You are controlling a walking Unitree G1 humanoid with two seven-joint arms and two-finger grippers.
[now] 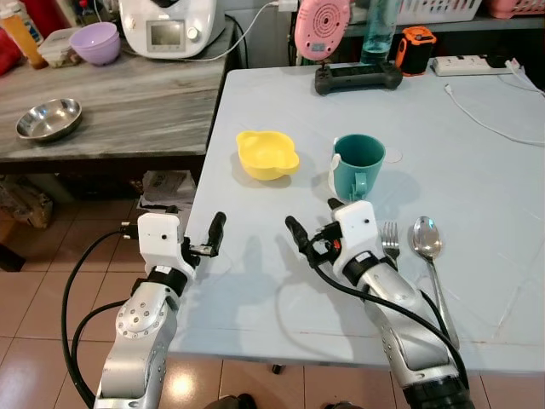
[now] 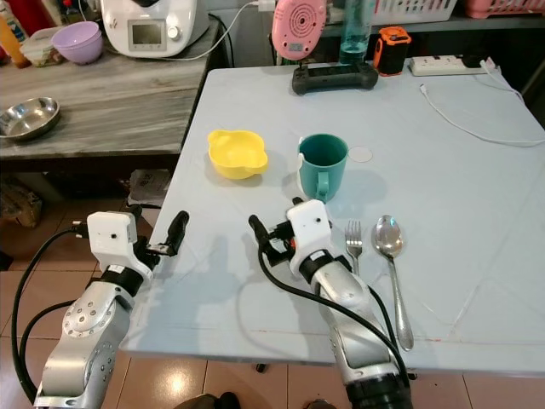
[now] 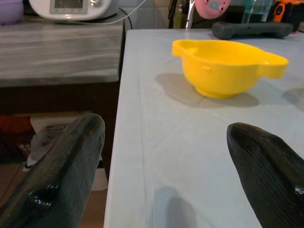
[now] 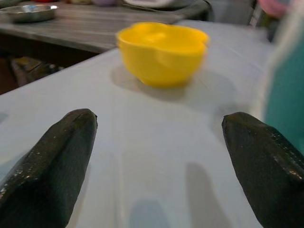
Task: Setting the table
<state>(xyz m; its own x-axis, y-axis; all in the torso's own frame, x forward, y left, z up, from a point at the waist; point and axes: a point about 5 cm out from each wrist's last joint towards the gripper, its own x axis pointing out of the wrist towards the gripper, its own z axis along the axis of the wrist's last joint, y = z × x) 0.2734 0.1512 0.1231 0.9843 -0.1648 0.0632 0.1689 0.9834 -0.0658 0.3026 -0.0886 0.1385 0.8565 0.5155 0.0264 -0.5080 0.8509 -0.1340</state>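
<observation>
- Pale blue surface (image 1: 477, 170) up front, with a yellow bowl (image 1: 267, 154) toward its left side and a teal mug (image 1: 358, 165) just beside it on the right, handle turned toward the robot; not touching each other
- Fork (image 1: 391, 239) and spoon (image 1: 428, 256) lying side by side near the front edge, right of the mug, spoon on the outside; close together, handles pointing toward the robot
- Left gripper (image 3: 166, 166) hovering at the left front edge of the surface, jaws released and spread wide, nothing between them; yellow bowl ahead and to the right in the left wrist view, well apart
- Right gripper (image 4: 156, 166) low over the surface just in front of the mug, jaws likewise released and holding nothing; wrist view aimed at the yellow bowl, teal mug blurred at one side
- Black handheld console (image 1: 358, 77), pink round gadget (image 1: 322, 25) and orange device (image 1: 415, 48) along the far edge; white power strip (image 1: 468, 65) with its cable trailing over the right side
- Grey wood counter (image 1: 128, 102) on the left carrying a steel bowl (image 1: 48, 118), purple bowl (image 1: 94, 43) and white kitchen appliance (image 1: 170, 25); tiled floor (image 1: 34, 298) below
</observation>
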